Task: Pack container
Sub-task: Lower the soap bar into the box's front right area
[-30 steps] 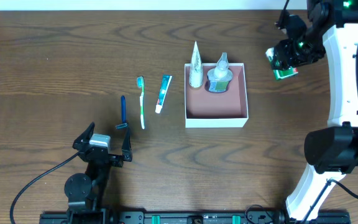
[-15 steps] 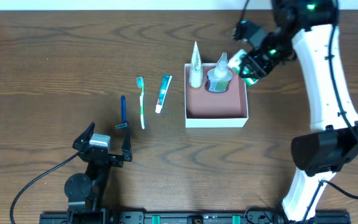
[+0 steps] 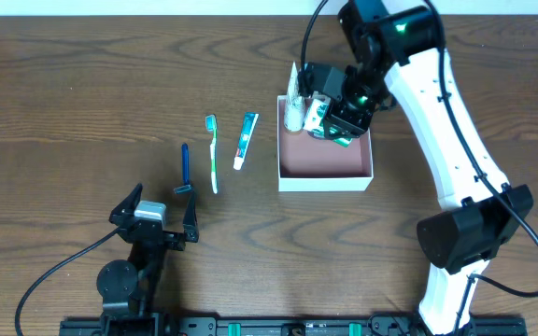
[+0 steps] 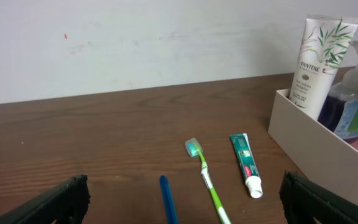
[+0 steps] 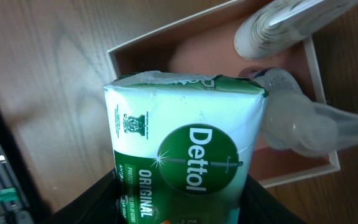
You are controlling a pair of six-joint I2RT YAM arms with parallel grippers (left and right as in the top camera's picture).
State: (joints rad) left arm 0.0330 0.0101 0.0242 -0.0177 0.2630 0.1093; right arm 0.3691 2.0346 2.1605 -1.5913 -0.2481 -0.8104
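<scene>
The container (image 3: 326, 183) sits right of centre on the dark wood table (image 3: 82, 84), its white front wall toward the robot and the near half of its dusty pink floor bare. Over the far half hangs the right gripper (image 3: 329, 116), fingers clamped on a green soap pack (image 5: 185, 155). Whether the pack touches anything inside cannot be told. In the right wrist view the pack fills the foreground and the pink floor shows beyond its top edge.

At the box's far wall, a white tube (image 4: 319, 59) stands upright in the far-left corner. A clear bottle (image 5: 303, 124) holding blue liquid stands just beside it, to the right. The pack hangs near both, so the open room lies toward the front wall.

Near the table's front edge the left gripper (image 3: 157, 217) rests with jaws spread wide, well apart from the box. Beyond it, three items lie in a row left of the box, none touching. A blue razor (image 3: 186, 168) is nearest, then a green toothbrush (image 3: 213, 154), then a toothpaste tube (image 3: 245, 140). A strip of bare wood separates the toothpaste tube from the box's left wall.

The pack reads "Dettol" and "ORIGINAL" in white. The white tube reads "PANTENE" under a green leaf print. The toothpaste tube's lettering is too small to read.
</scene>
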